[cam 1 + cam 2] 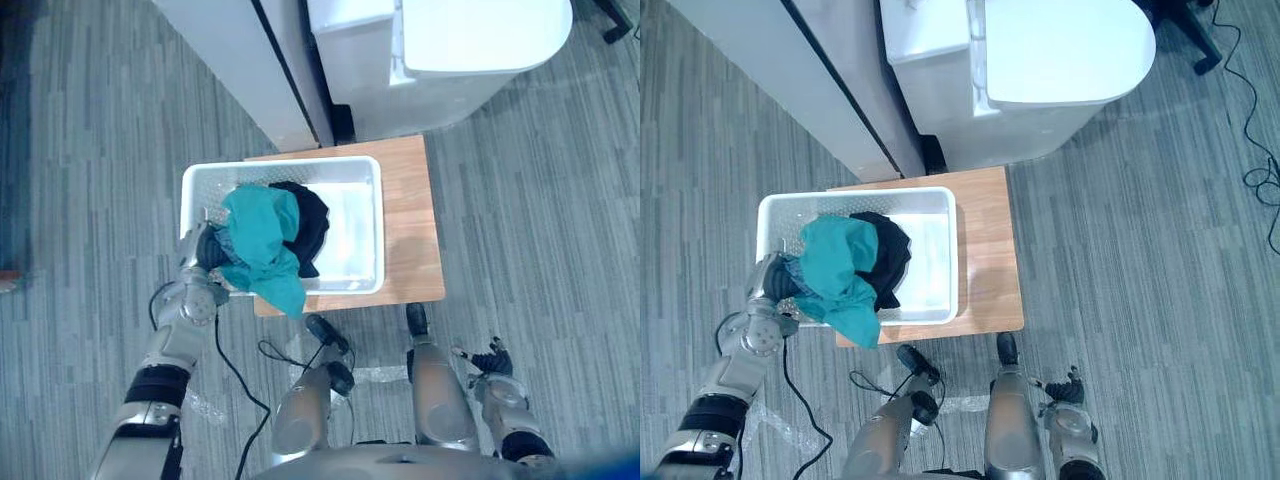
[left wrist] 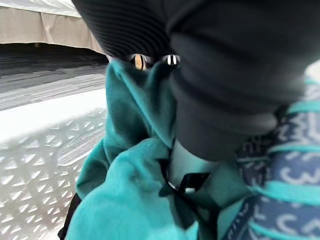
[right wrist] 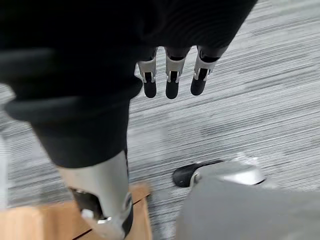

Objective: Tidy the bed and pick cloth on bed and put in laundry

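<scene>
- Teal cloth point(image 1: 262, 240) heaped in L side of white laundry basket point(image 1: 350, 170), one end draped over near rim; black cloth point(image 1: 312, 222) touching it inside
- Basket sits on wooden desk point(image 1: 410, 230)
- L hand point(image 1: 208, 248) at basket's L rim, clamped on teal cloth
- R hand point(image 1: 492, 358) low over carpet, fingers point(image 3: 172, 80) straight, relaxed

- The left arm reaches forward and slightly outward, elbow nearly straight, with the left robot hand point(image 1: 208, 250) at its far end.
- The right arm hangs low at the side; the right robot hand point(image 1: 492, 358) is relaxed, its fingers point(image 3: 171, 80) straight.
</scene>
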